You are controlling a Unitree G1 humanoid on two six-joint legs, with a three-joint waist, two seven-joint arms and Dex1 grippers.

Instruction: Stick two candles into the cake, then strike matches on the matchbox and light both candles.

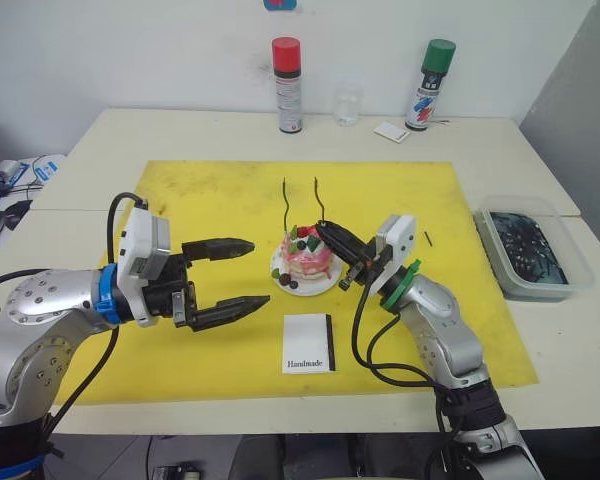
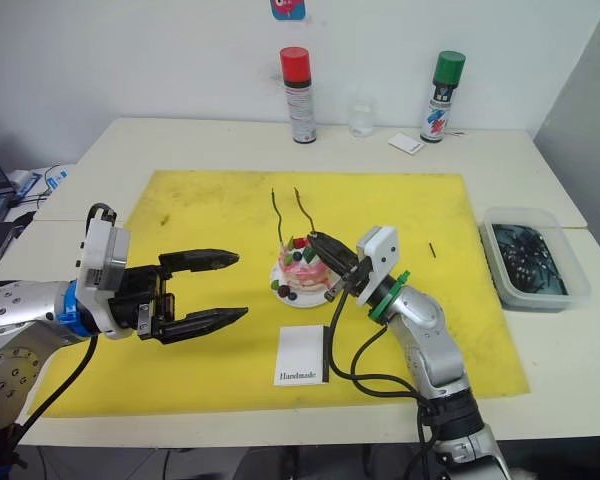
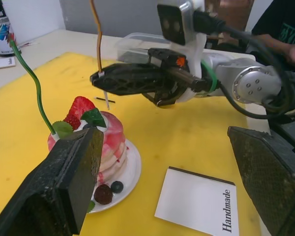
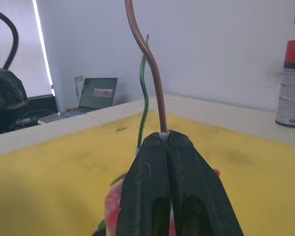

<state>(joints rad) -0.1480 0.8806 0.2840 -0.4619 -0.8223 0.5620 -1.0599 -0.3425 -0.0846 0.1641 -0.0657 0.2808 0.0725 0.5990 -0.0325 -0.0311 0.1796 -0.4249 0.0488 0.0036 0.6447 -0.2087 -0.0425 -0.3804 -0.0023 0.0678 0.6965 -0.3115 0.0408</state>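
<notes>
The cake sits on its little white plate in the middle of the yellow mat. A green candle stands stuck in the cake's top. My right gripper is shut on the yellowish candle, holding it upright just over the cake's right side. Its pale lower end pokes out below the fingers, apart from the cake. My left gripper is open and holds nothing, just left of the cake. The matchbox lies in front of the cake. One match lies to the right.
A red-capped spray can, a glass, a green-capped can and a small white card stand at the table's back. A clear bin of dark items sits at the right. A person is off the table's near right side.
</notes>
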